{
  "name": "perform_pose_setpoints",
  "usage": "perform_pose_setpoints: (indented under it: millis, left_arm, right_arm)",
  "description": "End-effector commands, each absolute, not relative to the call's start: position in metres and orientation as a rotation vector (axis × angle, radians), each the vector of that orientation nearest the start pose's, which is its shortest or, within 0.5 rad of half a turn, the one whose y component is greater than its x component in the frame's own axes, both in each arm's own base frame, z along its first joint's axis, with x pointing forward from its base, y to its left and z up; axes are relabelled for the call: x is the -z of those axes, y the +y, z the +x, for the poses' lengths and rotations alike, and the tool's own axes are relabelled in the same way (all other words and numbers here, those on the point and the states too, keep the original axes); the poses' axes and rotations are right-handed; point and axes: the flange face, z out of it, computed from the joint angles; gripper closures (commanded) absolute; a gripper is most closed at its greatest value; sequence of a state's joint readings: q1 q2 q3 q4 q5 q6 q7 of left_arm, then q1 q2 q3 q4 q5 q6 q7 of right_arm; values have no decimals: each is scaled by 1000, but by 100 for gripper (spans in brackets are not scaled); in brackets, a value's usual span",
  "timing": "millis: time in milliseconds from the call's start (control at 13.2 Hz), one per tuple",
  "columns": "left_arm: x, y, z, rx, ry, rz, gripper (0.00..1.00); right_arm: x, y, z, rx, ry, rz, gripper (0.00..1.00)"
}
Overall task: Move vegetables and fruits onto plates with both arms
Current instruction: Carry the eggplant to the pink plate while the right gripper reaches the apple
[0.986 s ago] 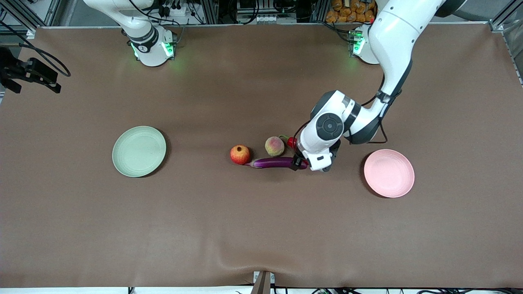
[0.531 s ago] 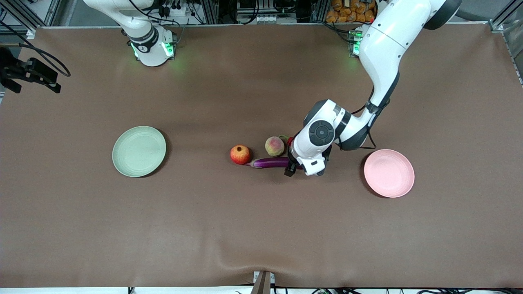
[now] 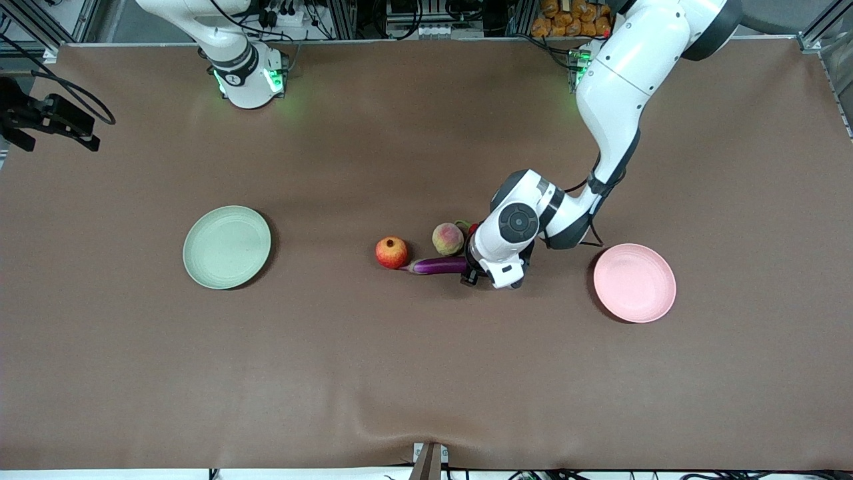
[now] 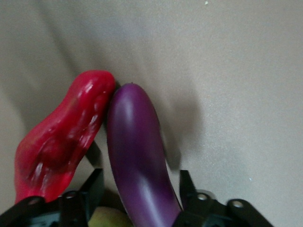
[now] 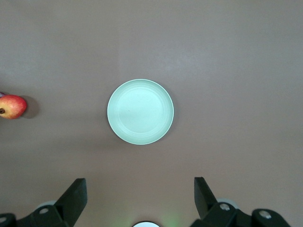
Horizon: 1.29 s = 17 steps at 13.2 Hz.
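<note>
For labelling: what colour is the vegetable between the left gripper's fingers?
Glossy purple: the eggplant, clearest in the left wrist view.

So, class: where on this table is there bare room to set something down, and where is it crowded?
Bare cloth lies between the green plate and the pomegranate, and nearer the camera than everything. Both plates, including the pink plate, are bare. Crowded: peach, chili and eggplant at the left gripper.
</note>
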<state>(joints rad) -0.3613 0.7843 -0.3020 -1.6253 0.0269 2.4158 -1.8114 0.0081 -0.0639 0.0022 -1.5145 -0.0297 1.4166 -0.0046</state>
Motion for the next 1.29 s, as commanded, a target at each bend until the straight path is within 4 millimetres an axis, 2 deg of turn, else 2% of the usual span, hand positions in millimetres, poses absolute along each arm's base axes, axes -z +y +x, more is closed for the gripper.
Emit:
perform_pose_setpoints:
  millis: [0,76,152,379,455,531,606,682,758,910,986,1137,1213]
  left_arm:
    - [-186,-394,584,-243,-1936,-2626,100]
    - [-188,-383,593,-258,-1978,-2603,100]
    - [-198,-381,601,-251,-2001,-2614,100]
    - [-239,-396,618,-243,-2065,-2661,100]
    - [-257,-396,621,-214,-2060,-2685,100]
    - [-264,-390,622,-203,-2021,-2686,100]
    - [-279,-387,622,-146,-1906,-2747,100]
    - [-291,-381,621,-124,-1828,-2775,100]
    - [-308,-374,622,-108,-1744,-2812,100]
    - [-333,-332,633,-113,-1596,-2844,100]
    - [-339,-305,639,-149,-1518,-2845,100]
    - [-347,-261,644,-227,-1356,-2860,100]
    - [-343,-246,641,-281,-1269,-2855,100]
  right_arm:
    - [-674,-4,519,-64,-26,-3173,0]
    - [-675,-4,519,-61,-26,-3173,0]
    - [-674,-4,519,-64,-26,-3173,0]
    - [-675,-3,519,-61,-26,-3173,0]
    - [-674,-3,519,-64,-17,-3173,0]
    - [-674,-3,520,-64,-14,-3175,0]
    - [-670,-4,523,-73,-12,-3175,0]
    - [-659,-3,531,-96,-22,-3189,0]
    - [-632,-1,550,-169,-47,-3193,0]
    - [-621,-2,563,-187,-45,-3192,0]
    - [-608,-1,572,-197,-48,-3205,0]
    - [-587,1,583,-245,-41,-3201,0]
    - [-575,12,591,-247,-56,-3204,0]
